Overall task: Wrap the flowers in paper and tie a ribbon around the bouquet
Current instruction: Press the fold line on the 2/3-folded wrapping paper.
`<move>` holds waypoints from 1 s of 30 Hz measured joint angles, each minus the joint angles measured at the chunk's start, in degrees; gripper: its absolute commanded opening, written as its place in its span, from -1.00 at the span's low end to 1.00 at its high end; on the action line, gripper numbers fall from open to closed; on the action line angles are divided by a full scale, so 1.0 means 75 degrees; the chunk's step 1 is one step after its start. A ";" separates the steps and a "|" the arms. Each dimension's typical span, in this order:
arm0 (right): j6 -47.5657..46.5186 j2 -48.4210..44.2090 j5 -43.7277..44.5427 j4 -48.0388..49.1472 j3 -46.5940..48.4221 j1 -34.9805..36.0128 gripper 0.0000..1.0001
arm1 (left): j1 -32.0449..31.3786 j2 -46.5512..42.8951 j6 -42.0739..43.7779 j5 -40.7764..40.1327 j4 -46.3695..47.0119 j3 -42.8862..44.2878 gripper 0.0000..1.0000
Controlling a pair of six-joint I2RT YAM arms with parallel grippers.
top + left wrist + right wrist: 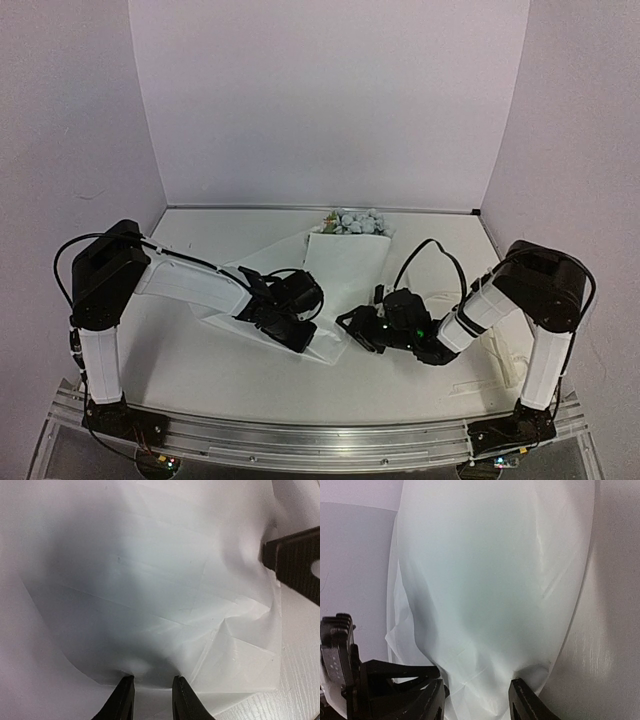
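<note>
The left gripper (152,684) has its two fingers drawn close together, pinching a fold at the near edge of the paper (345,270), which puckers into the narrow gap between them. The right gripper (477,690) stands wider, its fingers set on either side of the rolled lower end of the same sheet. The sheet lies loose in the gap between them, so this gripper does not hold the paper. The two grippers sit just beside each other at the near end of the wrap, the left one on its left flank and the right one on its right. In the left wrist view the right gripper's dark finger (295,565) presses a dimple into the sheet. From there the paper runs away from the arms as a long creased fold, with a loose flap spreading to the left beneath the left arm. The flowers (357,222) poke out of its far end, pale blue and white blooms lying near the back wall (330,100). All of it rests on the white table (200,370), with both arms bent inward from the near corners
</note>
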 measured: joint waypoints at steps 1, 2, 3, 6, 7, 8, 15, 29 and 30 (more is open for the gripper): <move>0.0019 0.0030 0.0002 -0.0004 0.0047 -0.0062 -0.09 | 0.0000 0.0000 0.0002 0.0000 -0.0001 0.0000 -0.45; 0.0040 0.0055 0.0003 -0.0013 0.0093 -0.0125 -0.09 | 0.0000 0.0000 0.0003 0.0000 -0.0001 0.0000 -0.45; 0.0063 0.0079 0.0005 -0.0022 0.0137 -0.0188 -0.10 | 0.0000 0.0000 0.0005 0.0000 -0.0001 0.0000 -0.45; 0.0146 0.0154 0.0015 -0.0025 0.0245 -0.0385 -0.09 | 0.0000 0.0000 0.0005 0.0000 -0.0001 0.0000 -0.45; 0.0177 0.0175 0.0023 -0.0025 0.0265 -0.0459 -0.09 | 0.0000 0.0000 0.0005 0.0000 -0.0001 0.0000 -0.45; 0.0194 0.0190 0.0028 -0.0025 0.0275 -0.0531 -0.09 | 0.0000 0.0000 0.0005 0.0000 -0.0001 -0.0003 -0.46; 0.0322 0.0343 0.0051 -0.0068 0.0514 -0.1163 -0.08 | 0.0000 -0.0022 0.0005 0.0000 0.0049 -0.0044 -0.46; 0.0848 0.1159 -0.0043 -0.0172 0.1673 -0.2221 -0.09 | 0.0006 -0.0032 0.0064 0.0023 0.0063 -0.0061 -0.46; 0.0880 0.1212 -0.0039 -0.0203 0.1774 -0.2311 -0.09 | 0.0006 -0.0034 0.0079 0.0025 0.0063 -0.0061 -0.46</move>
